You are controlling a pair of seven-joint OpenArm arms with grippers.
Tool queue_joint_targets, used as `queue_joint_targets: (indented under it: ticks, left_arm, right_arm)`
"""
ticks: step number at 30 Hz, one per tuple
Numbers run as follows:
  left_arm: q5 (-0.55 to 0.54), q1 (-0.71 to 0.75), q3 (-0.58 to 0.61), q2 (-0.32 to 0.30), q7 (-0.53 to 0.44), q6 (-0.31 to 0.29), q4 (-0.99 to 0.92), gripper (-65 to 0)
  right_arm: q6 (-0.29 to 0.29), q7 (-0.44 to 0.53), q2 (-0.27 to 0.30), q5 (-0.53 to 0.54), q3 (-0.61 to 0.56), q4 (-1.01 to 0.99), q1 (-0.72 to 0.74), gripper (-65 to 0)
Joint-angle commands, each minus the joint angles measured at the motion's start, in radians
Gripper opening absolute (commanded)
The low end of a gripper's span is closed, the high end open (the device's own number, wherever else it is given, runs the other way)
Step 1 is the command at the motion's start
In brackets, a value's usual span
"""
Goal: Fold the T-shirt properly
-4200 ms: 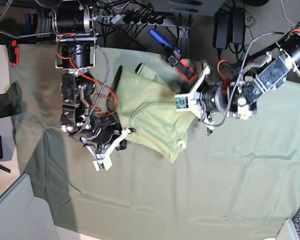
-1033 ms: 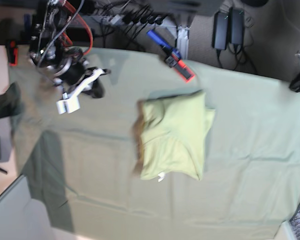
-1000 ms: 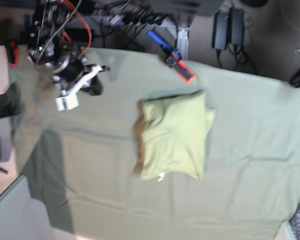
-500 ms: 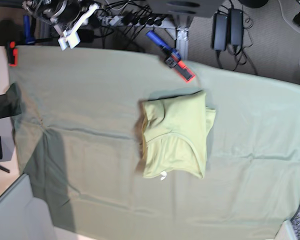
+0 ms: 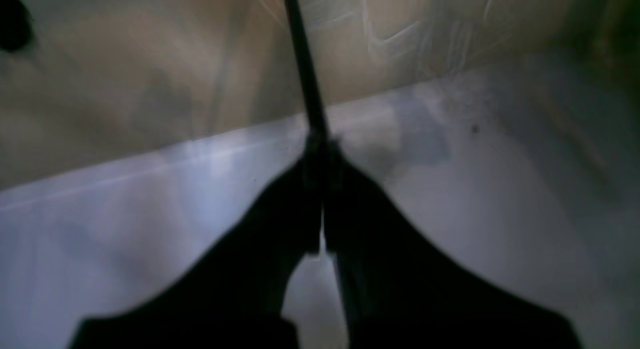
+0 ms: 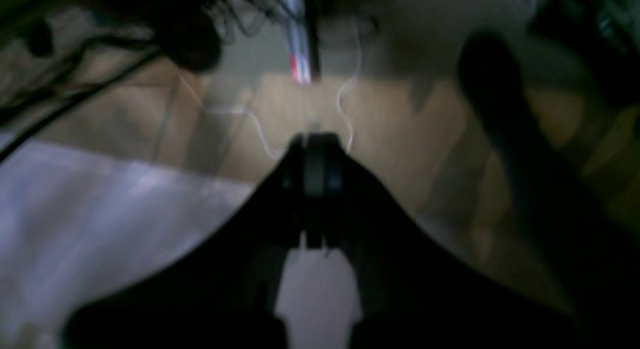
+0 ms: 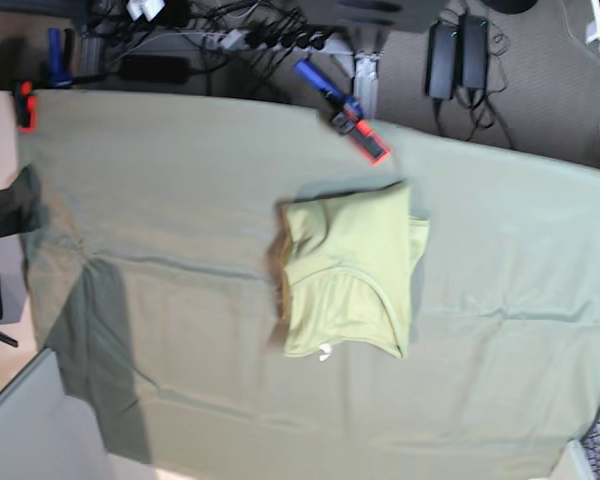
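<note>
T-shirt (image 7: 348, 280) folded, released. Left pincer (image 5: 321, 189): tips pressed together, nothing between them, raised clear of the worktop, blurred floor behind. Right pincer (image 6: 314, 161): likewise pressed together and empty, cables beyond it. Neither visible over the table in the base view. T-shirt lying as a compact rectangle near the middle of the table cloth (image 7: 500, 380), slightly toward the far edge, white label poking out at the near hem. Red-and-blue clamp (image 7: 345, 108) at the far edge, apart from it. Judged: folding step finished, arms still withdrawing. Next move, if any: only squaring the uneven right-hand edge.
</note>
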Motion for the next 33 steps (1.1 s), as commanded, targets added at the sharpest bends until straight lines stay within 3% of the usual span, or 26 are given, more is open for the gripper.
queue_joint_targets:
  ticks: [1,5,11,14,17,23,27,33]
  left_arm:
    - [-0.003,-0.035,0.047,-0.014,0.005,-0.003,-0.039,-65.0]
    - [0.021,-0.222,0.284,0.012,-0.094,0.003,-0.239,-65.0]
    - [0.121,-0.526,0.538,0.159,-0.12,0.116,-0.537,-65.0]
    - [0.121,-0.608,0.605,0.23,-0.156,0.128,-0.642,-65.0]
    - [0.122,-0.658,0.626,0.303,-0.177,0.131,-0.703,-65.0]
    - [0.224,-0.689,0.609,0.409,-0.202,0.218,-0.742,-65.0]
    - [0.248,-0.691,0.546,0.426,-0.238,0.216,-0.737,-65.0]
    - [0.247,-0.692,0.436,0.426,-0.18,0.188,-0.737,-65.0]
  right_arm:
    - [0.041,-0.034,0.012,-0.006,0.006,-0.044,0.01,-65.0]
    - [0.027,-0.105,0.012,-0.077,0.006,-0.283,0.119,-65.0]
    - [0.0,-0.103,0.002,-0.121,0.006,-0.591,0.325,-65.0]
    - [-0.01,-0.103,-0.022,-0.122,0.006,-0.684,0.412,-65.0]
    - [-0.01,-0.101,-0.038,-0.122,0.006,-0.731,0.492,-65.0]
    - [-0.01,-0.105,-0.066,-0.121,0.006,-0.736,0.618,-65.0]
    - [-0.01,-0.103,-0.091,-0.121,0.006,-0.736,0.655,-65.0]
    - [-0.01,-0.089,-0.085,-0.105,0.006,-0.717,0.67,-65.0]
